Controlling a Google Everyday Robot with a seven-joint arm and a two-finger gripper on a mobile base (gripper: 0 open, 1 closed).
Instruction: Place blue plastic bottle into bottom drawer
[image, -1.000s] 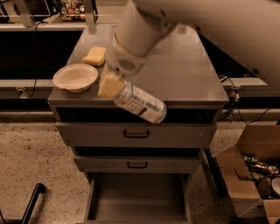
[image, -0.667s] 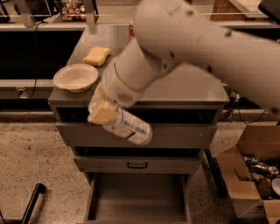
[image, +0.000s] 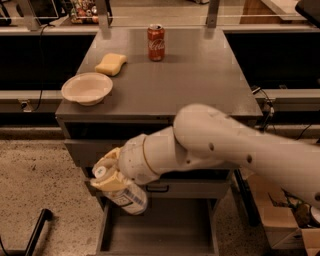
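Note:
My gripper (image: 111, 176) is shut on the blue plastic bottle (image: 126, 198), a clear bottle with a white cap and a white label with blue print. The bottle hangs tilted, cap up and to the left, in front of the cabinet's drawer fronts. It is over the left part of the open bottom drawer (image: 165, 239), above its flat grey floor and not touching it. My white arm (image: 220, 145) reaches in from the right and hides most of the top drawer's front.
On the cabinet top (image: 200, 85) stand a red soda can (image: 156, 42), a yellow sponge (image: 111, 64) and a white bowl (image: 87, 88). A cardboard box (image: 280, 220) sits on the floor at the right. A black bar (image: 35, 235) lies at lower left.
My arm has swung down and left with the bottle, from cabinet-top height to just above the open bottom drawer. The can is now uncovered.

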